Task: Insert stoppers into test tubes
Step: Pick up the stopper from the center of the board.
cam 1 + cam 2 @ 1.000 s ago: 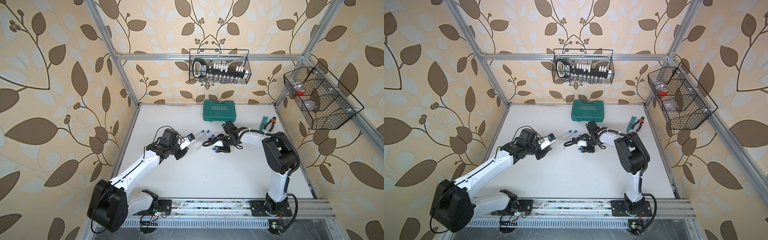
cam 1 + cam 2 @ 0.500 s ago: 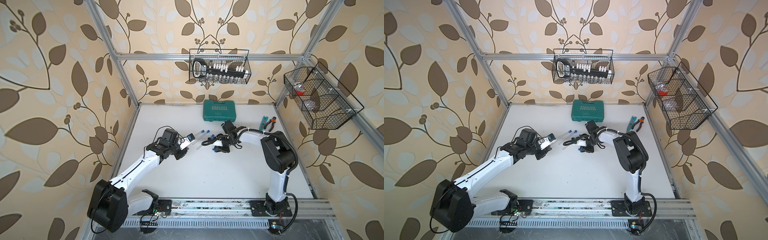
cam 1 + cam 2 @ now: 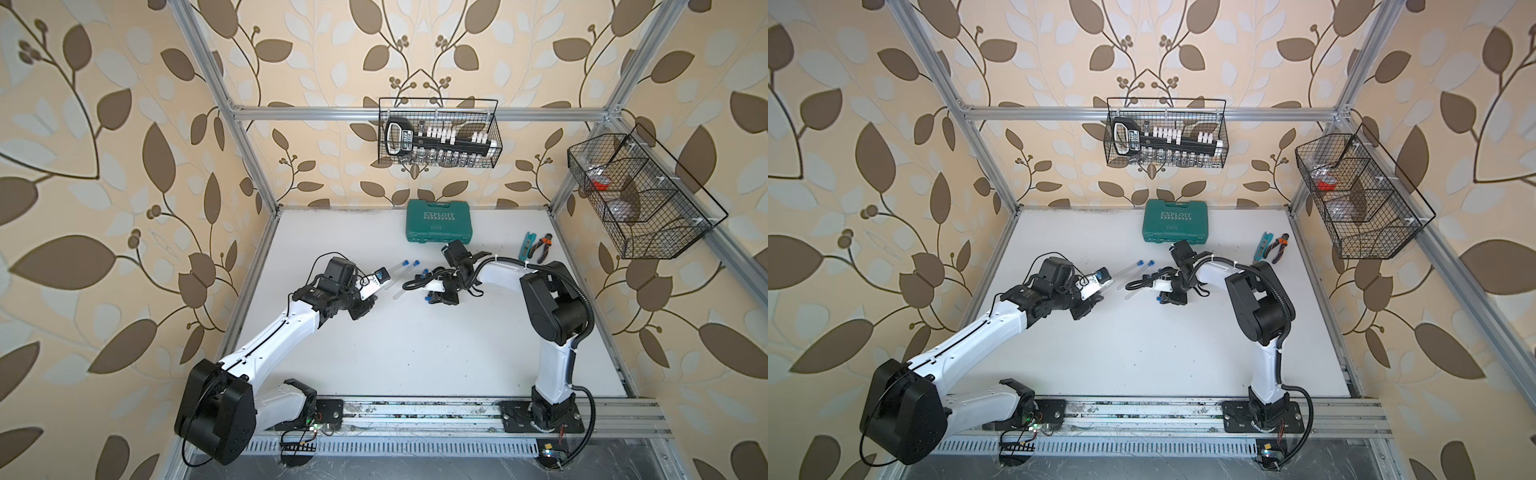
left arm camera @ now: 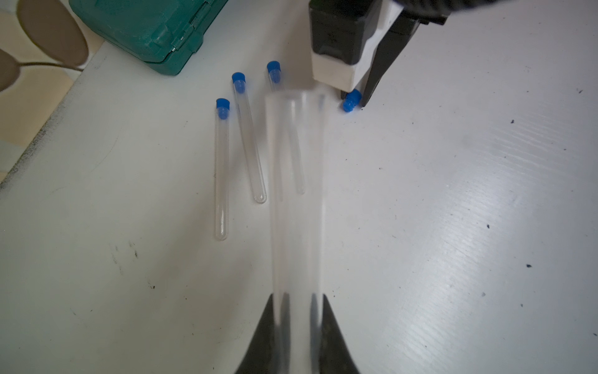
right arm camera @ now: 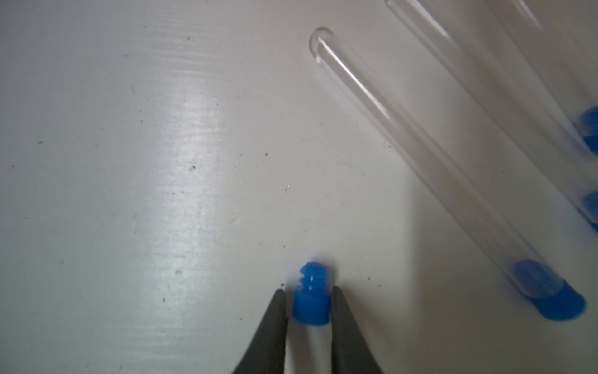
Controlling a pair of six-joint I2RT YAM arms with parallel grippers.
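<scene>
My left gripper (image 4: pixel 295 301) is shut on a clear test tube (image 4: pixel 296 194), which points away from its jaws with an open, unstoppered end. Three more test tubes (image 4: pixel 221 168) (image 4: pixel 249 139) (image 3: pixel 399 293) lie side by side on the white table, each with a blue stopper (image 4: pixel 222 104) in its end. One loose blue stopper (image 5: pixel 311 301) lies on the table. My right gripper (image 5: pixel 309 291) is low over it, jaws closing on its two sides. In both top views the two grippers (image 3: pixel 376 291) (image 3: pixel 1163 297) face each other mid-table.
A green tool case (image 3: pixel 436 220) lies behind the tubes, with pliers (image 3: pixel 540 245) at the back right. Wire baskets hang on the back wall (image 3: pixel 438 133) and the right wall (image 3: pixel 636 195). A black cable (image 3: pixel 413 283) loops beside my right gripper.
The right gripper's jaws have drawn in around the loose stopper. The left arm and its tube have held still.
</scene>
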